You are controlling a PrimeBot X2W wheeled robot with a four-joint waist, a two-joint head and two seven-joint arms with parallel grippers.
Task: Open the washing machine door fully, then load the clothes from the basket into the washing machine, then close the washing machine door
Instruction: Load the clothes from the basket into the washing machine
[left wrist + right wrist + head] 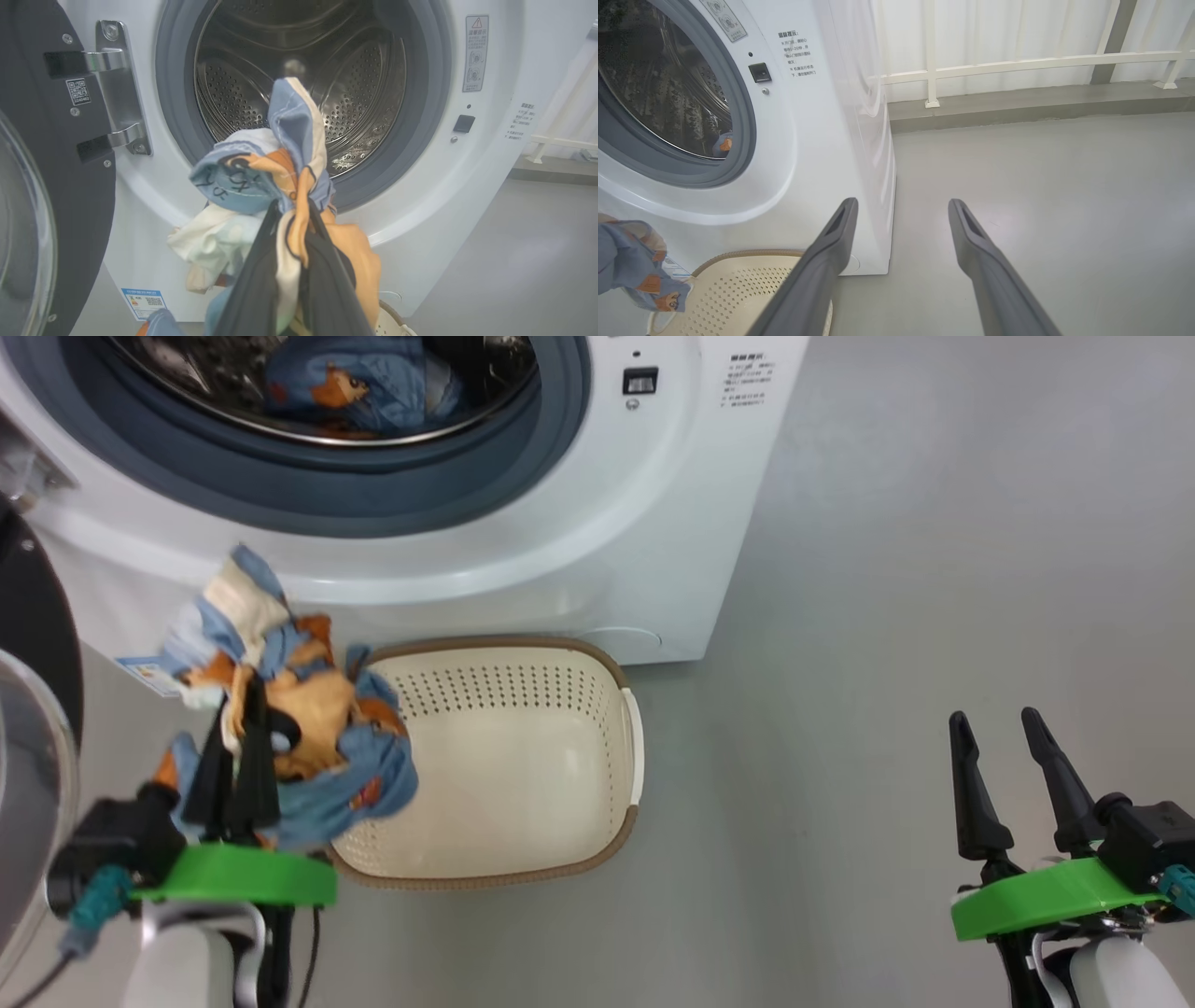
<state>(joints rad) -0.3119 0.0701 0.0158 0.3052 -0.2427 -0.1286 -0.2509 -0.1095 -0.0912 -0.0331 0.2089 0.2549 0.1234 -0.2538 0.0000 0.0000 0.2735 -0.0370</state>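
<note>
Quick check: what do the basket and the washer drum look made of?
Basket: looks like matte cream plastic, with moulded holes in its walls and a brown woven-look rim. Drum: shiny perforated metal, probably steel, going by the bright reflections.

Left gripper (241, 702) pointing forward, fingers pinched nearly together, right gripper (993, 717) held low, fingers spread wide

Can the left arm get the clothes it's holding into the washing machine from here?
Probably yes. The left gripper is shut on the clothes just in front of the washing machine mouth, the washing machine door hangs open off to the side, and nothing stands between them.
</note>
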